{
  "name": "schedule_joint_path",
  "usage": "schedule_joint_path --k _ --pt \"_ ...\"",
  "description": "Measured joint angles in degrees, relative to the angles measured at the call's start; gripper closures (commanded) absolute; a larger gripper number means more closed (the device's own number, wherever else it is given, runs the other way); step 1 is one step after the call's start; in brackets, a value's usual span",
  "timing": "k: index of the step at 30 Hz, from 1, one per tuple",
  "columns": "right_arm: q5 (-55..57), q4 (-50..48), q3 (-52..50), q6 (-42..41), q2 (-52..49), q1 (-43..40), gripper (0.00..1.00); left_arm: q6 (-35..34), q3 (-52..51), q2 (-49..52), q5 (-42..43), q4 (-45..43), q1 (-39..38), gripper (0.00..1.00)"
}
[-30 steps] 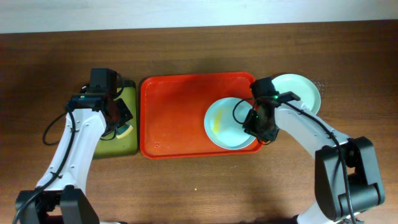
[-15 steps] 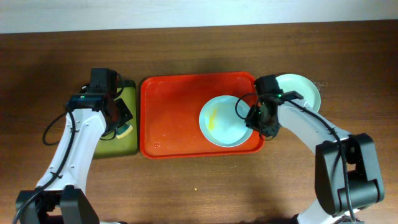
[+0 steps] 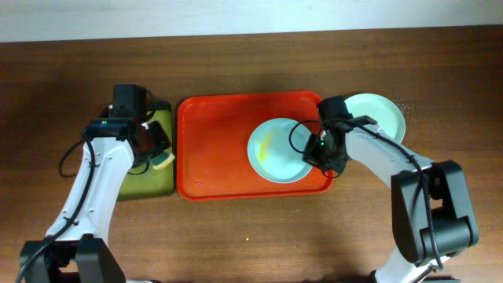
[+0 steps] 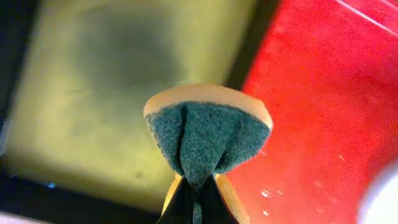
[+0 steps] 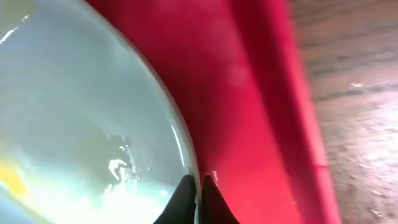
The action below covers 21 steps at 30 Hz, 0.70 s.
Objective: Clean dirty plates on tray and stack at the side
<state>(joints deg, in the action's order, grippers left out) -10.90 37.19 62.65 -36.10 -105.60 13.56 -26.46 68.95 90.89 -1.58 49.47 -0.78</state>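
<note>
Left tool (image 4: 196,205) is pinching a folded sponge (image 4: 208,134), hanging over the small green tray (image 3: 145,187) at centre left, just beside the red tray (image 3: 216,149). In the right part of that red tray, a pale plate (image 3: 271,157) with a yellow smear is lying. The right tool (image 5: 199,196) is gripping its right rim, closed narrow. At upper right, a second plate (image 3: 381,114) is sitting on the bench (image 3: 236,244), just beside the red tray's corner.
</note>
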Motion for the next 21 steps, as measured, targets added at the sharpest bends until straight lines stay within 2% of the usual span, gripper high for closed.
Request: schedule_joint_path --k 3,7,11,14,15,16,20,21 --pt "0.0 -2.5 0.0 3.9 0.0 2.9 0.96 2.9 0.0 0.0 4.3 -0.9 -1.4 1.0" --pt "-0.2 -8.1 -0.1 9.4 -0.4 7.1 0.96 6.5 0.0 0.0 6.6 -1.3 -7.6 1.0" --pt "-6.0 -13.1 -0.1 16.2 -0.5 8.8 0.96 7.9 0.0 0.0 7.3 -3.9 -12.7 1.0" --pt "-8.2 -14.6 -0.1 18.3 -0.5 9.4 0.81 8.3 0.0 0.1 7.3 -5.0 -14.7 1.0" --pt "-8.3 -15.3 -0.1 18.3 -0.5 9.4 0.64 8.3 0.0 0.5 7.2 -5.0 -15.5 1.0" --pt "-8.5 -15.7 -0.1 18.0 -0.5 9.4 0.61 8.3 0.0 0.9 7.2 -5.0 -15.9 1.0" --pt "-8.5 -15.8 -0.1 17.8 -0.6 9.4 0.62 8.5 0.0 3.2 7.3 -5.1 -17.0 1.0" --pt "-8.5 -15.8 -0.1 17.4 -0.9 9.4 0.68 8.5 0.0 3.6 7.3 -5.1 -17.0 1.0"
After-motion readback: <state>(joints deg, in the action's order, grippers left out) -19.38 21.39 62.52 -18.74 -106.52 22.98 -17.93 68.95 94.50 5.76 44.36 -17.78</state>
